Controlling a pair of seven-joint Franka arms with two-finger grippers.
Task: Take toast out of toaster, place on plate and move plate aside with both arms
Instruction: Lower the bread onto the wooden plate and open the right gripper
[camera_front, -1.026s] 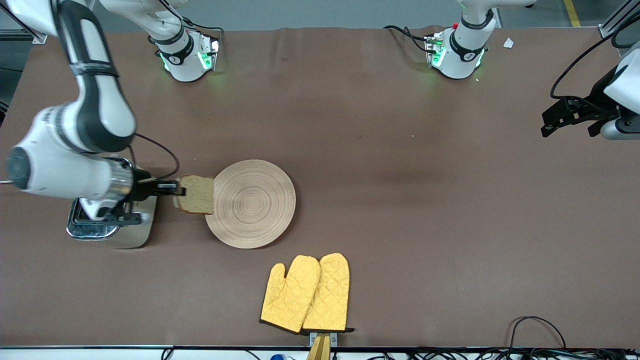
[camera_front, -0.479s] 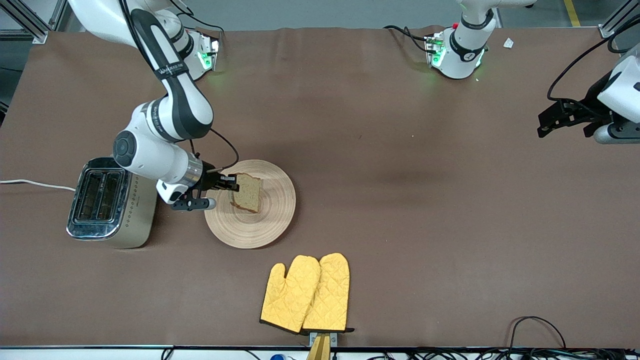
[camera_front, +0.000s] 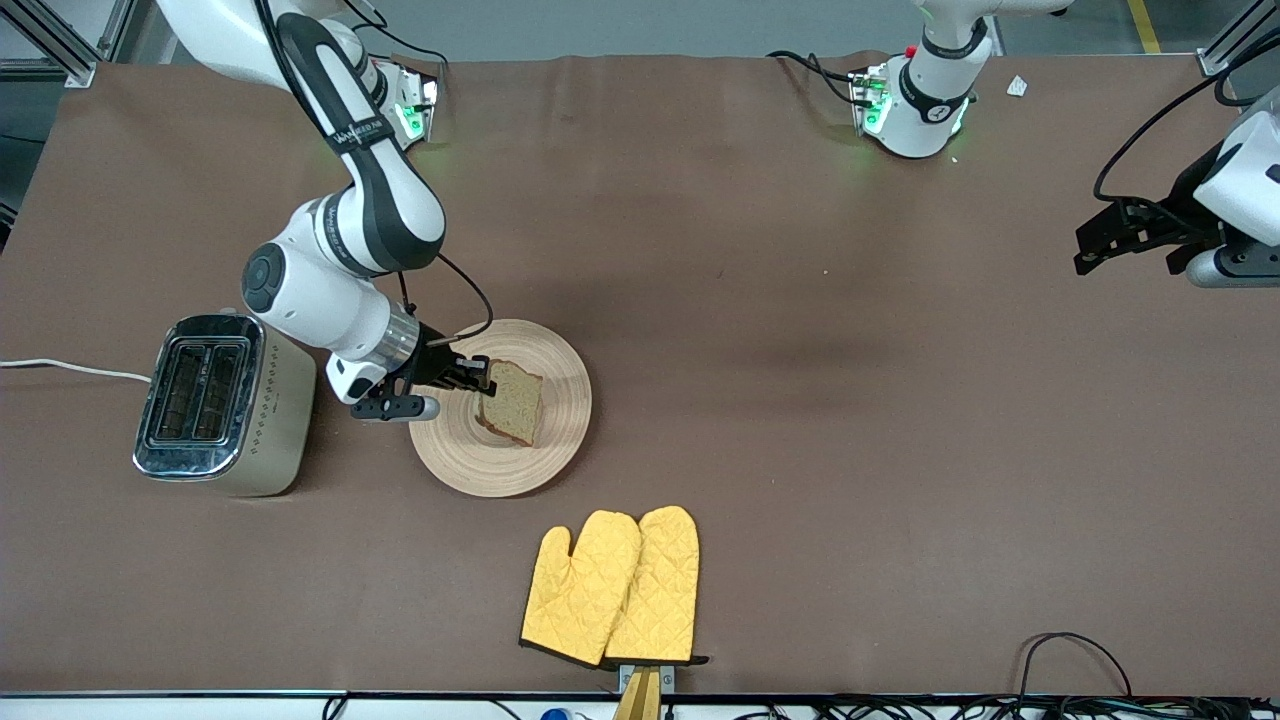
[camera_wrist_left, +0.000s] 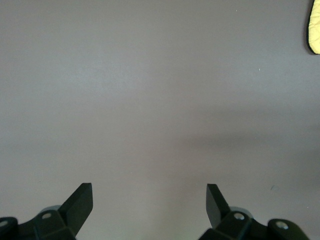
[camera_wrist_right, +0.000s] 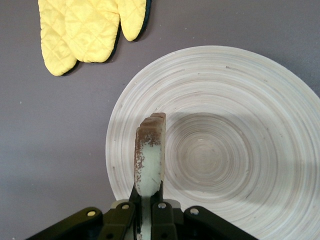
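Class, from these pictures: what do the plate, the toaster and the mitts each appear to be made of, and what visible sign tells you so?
The plate: probably light wood or bamboo, matte, with concentric ring grain. The toaster: seemingly polished metal, with a shiny, reflective casing. The mitts: yellow quilted fabric, with diamond stitching and a soft look. The right gripper holds the toast over the plate.
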